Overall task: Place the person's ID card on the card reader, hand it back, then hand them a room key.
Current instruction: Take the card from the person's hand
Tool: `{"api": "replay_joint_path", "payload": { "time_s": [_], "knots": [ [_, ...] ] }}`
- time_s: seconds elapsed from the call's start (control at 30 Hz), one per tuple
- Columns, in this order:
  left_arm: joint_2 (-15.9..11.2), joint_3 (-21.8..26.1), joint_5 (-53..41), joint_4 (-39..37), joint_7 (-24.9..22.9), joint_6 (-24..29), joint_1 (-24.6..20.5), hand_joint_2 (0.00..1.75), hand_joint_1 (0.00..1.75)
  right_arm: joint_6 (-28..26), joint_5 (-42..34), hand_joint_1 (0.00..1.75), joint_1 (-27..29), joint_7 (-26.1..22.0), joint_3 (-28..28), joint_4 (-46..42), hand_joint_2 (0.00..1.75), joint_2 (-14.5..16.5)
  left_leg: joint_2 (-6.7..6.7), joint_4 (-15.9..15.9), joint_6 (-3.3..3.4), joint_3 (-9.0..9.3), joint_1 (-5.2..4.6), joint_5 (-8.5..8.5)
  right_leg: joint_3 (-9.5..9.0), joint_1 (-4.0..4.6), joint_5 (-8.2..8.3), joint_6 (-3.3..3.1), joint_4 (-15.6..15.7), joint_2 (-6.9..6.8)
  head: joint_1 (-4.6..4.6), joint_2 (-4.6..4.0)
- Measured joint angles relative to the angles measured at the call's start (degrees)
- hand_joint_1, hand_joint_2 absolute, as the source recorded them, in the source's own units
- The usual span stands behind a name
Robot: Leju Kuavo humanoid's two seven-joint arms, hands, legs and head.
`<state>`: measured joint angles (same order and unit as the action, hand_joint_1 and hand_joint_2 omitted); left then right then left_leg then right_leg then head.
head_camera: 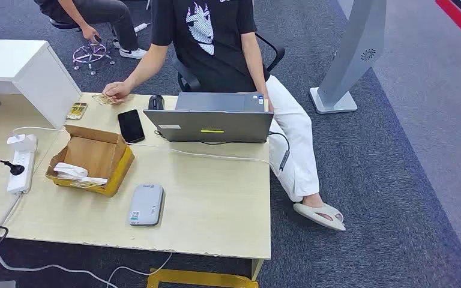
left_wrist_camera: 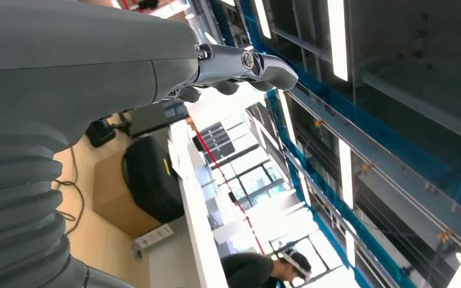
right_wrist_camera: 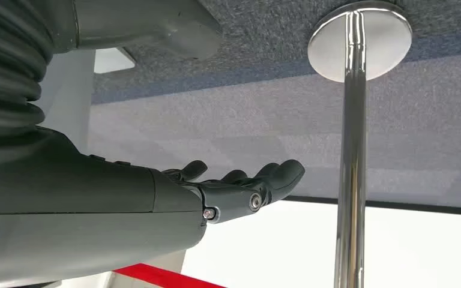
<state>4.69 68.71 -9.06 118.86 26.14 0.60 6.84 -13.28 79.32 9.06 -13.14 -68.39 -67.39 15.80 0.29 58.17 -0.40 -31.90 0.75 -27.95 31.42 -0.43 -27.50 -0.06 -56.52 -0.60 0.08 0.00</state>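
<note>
Nearest to us, low and left of centre in the head view, the grey card reader point(head_camera: 146, 204) lies flat on the table point(head_camera: 216, 204) with nothing on it. Just beyond it, toward the left, sits an open cardboard box point(head_camera: 93, 159) with white wrapped items inside, and a white power strip point(head_camera: 21, 162) lies at the left edge. Further back, in the middle of the frame, stand a black phone point(head_camera: 131, 125) and an open laptop point(head_camera: 213, 118).

At the far edge, upper left of centre, the seated person's hand point(head_camera: 117, 90) rests on the table over what looks like a card point(head_camera: 103, 99); we judge this to be the ID card, though it is too small to be sure.

Our left hand point(left_wrist_camera: 234, 69) points upward with fingers released, holding nothing. Our right hand point(right_wrist_camera: 240, 186) is likewise loose and bare, fingers apart.

We judge the task to be at its very start: no card taken yet. Next we must reach toward the person, receive the card, and lay it on the reader.
</note>
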Motion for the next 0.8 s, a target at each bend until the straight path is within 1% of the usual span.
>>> {"api": "replay_joint_path", "payload": {
  "time_s": [0.07,0.17,0.3,0.43,0.6,0.8],
  "knots": [
    [-1.24,-0.73,-0.15,0.0,-0.71,0.18,-0.03,1.75,0.0,0.29,0.75,0.0,-0.18,-0.39,-0.68,0.04,1.75,0.0,0.0,0.0,0.0,0.0,0.0,0.0,0.0,0.0,0.0,0.0,0.0,0.0,0.01,0.0],
    [-5.03,-3.69,-0.9,-0.15,-2.89,1.47,-0.06,1.75,0.0,1.1,2.85,0.0,-0.7,-1.23,-2.34,0.35,1.75,0.0,0.0,0.0,0.0,-0.01,0.01,0.0,-0.01,0.01,0.0,0.0,-0.01,0.0,0.01,0.0],
    [-9.64,-8.84,-2.23,-0.89,-5.47,4.41,-0.04,1.75,0.0,2.26,5.13,0.0,-1.7,-1.59,-4.0,1.07,1.75,0.0,0.02,0.0,0.0,0.0,0.01,0.0,0.0,0.01,0.0,0.0,-0.01,0.02,0.02,0.0],
    [-13.18,-14.99,-4.17,-2.2,-7.99,7.12,-0.22,1.75,0.0,3.97,6.83,0.0,-1.91,-1.12,-4.74,1.81,1.75,-0.03,0.01,0.0,0.0,0.0,0.0,0.0,0.01,0.0,0.0,0.0,-0.01,0.01,0.02,0.0],
    [-16.37,-23.14,-8.14,-4.49,-11.26,9.02,-1.86,1.75,0.0,5.8,7.6,0.0,-2.67,-0.48,-6.02,2.46,1.75,-0.08,0.03,0.01,0.01,0.01,-0.01,0.01,0.01,0.0,0.01,0.0,-0.01,0.05,0.02,0.0],
    [-18.35,-32.97,-13.71,-8.07,-14.99,10.82,-5.1,1.75,0.0,7.76,8.55,0.0,-3.99,-0.21,-7.18,2.91,1.75,-0.31,0.06,0.02,-0.01,0.02,-0.01,0.06,0.02,0.0,0.07,-0.07,-0.01,0.11,0.02,0.0]
  ]
}}
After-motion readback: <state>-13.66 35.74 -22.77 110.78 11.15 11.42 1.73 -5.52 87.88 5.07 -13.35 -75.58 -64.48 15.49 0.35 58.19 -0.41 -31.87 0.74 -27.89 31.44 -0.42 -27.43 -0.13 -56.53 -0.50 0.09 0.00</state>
